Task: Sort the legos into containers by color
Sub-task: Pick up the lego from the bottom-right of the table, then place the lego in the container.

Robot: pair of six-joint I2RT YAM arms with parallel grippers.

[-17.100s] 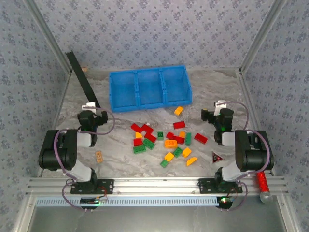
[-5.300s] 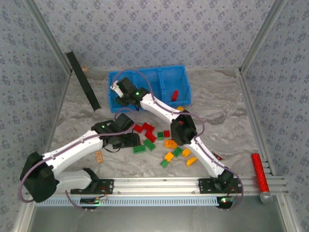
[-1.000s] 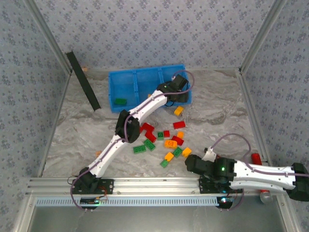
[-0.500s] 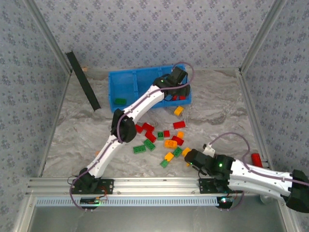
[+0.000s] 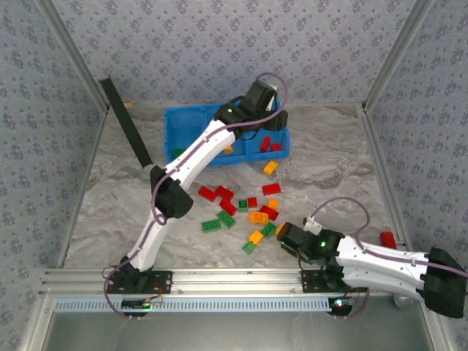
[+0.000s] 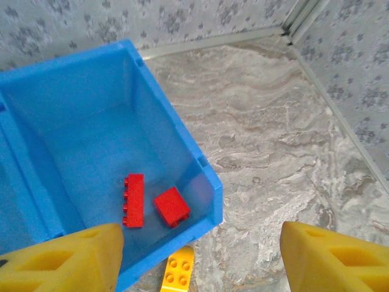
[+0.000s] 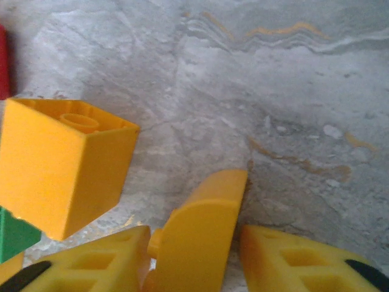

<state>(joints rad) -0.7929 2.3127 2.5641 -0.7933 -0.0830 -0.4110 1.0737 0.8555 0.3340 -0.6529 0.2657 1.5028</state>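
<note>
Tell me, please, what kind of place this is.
Probably a robot training cell: patterned walls enclose a marble-look table, left arm and right arm are bolted to an aluminium rail, and lego bricks lie near a blue bin.

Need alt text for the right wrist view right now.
A curved orange lego sits between the fingers of the right end effector on the grey marbled table. An upturned square orange lego lies just left, apart from it.
</note>
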